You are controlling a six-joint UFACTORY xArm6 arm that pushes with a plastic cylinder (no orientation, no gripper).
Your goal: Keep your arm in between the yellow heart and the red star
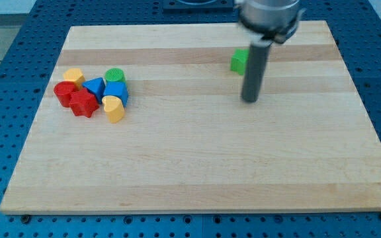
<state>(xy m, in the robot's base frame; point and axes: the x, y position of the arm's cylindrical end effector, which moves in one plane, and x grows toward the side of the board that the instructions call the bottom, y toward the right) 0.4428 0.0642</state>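
The yellow heart and the red star sit nearly touching in a cluster at the board's left, the star just left of the heart. My tip stands well apart to the right, below a green block. The slot between the pair lies far left of the tip and slightly nearer. The rod has no fingers to open or close.
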